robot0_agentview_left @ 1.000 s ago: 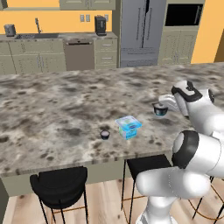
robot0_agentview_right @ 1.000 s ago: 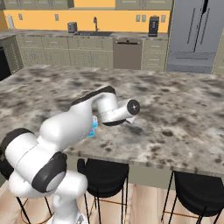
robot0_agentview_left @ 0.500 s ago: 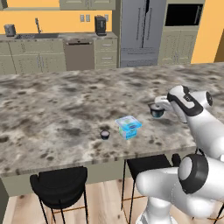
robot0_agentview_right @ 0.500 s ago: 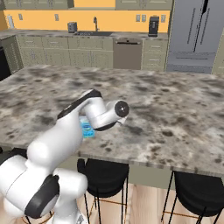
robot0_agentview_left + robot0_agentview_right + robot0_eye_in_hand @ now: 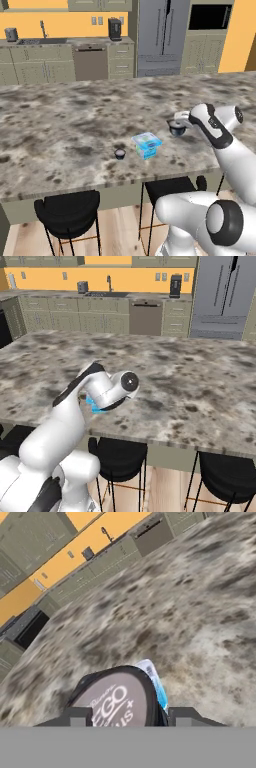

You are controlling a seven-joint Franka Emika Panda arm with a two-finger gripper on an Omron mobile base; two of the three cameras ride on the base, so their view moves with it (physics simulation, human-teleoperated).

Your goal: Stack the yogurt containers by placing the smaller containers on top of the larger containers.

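Observation:
My gripper (image 5: 177, 125) is shut on a small dark yogurt cup (image 5: 176, 130), held just above the counter to the right of the light-blue yogurt box (image 5: 146, 145). In the hand view the cup's grey printed lid (image 5: 117, 704) sits between the two fingertips (image 5: 75, 716) of the gripper (image 5: 130, 716), with the blue box (image 5: 156, 682) peeking out behind it. A second tiny dark cup (image 5: 120, 154) stands on the counter left of the box. A corner of the box (image 5: 93, 404) shows behind the arm in the right base view.
The granite island counter (image 5: 65, 125) stretches wide to the left and back. Black stools (image 5: 67, 210) stand under its front edge. Cabinets, a sink and a fridge (image 5: 160, 35) line the far wall.
The arm has carried the held cup slightly left, closer to the blue box. The box and the other cup have stayed put.

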